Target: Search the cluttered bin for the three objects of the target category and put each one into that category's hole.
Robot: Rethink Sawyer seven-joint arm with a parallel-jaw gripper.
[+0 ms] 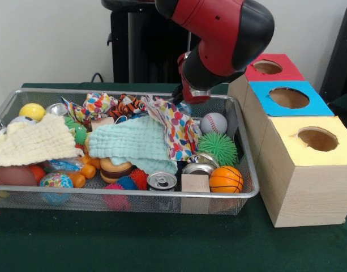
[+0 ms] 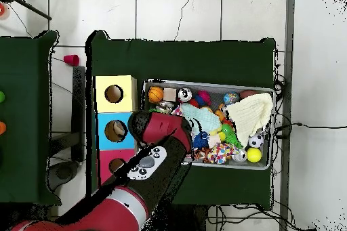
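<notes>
**Robot arm lowered over the back corner of a cluttered bin, beside three sorting boxes**

A silver wire-mesh bin (image 1: 244, 195) sits on a dark green counter (image 1: 162, 243). It is crammed with toys, cloths and cans. A red and black robot arm (image 1: 227, 39) reaches down from above, and its gripper (image 1: 187, 97) sits low at the bin's back edge, toward the end nearest the boxes. The gripper tips can't be made out clearly in either view, so it is not possible to tell how far open it is or whether it holds anything.

The task does not name the target category, but balls are plentiful. A white baseball with red stitching (image 1: 213, 122) lies just in front of the gripper and slightly toward the boxes. A spiky green rubber ball (image 1: 217, 148) sits nearer the camera again, and a small orange basketball (image 1: 226, 179) rests at the front corner beside a shiny metal can (image 1: 162, 181). A yellow ball (image 1: 32, 111) lies at the far end, well apart from the gripper. A mint-green knitted cloth (image 1: 136, 144) and a polka-dot fabric (image 1: 176, 127) cover the middle and may hide more.

Beside the bin stand three wooden boxes with round holes: a yellow-topped box (image 1: 309, 164), a blue-topped box (image 1: 289, 97) and a red-topped box (image 1: 269, 67). The baseball looks like the closest candidate, needing only a short move forward.
</notes>
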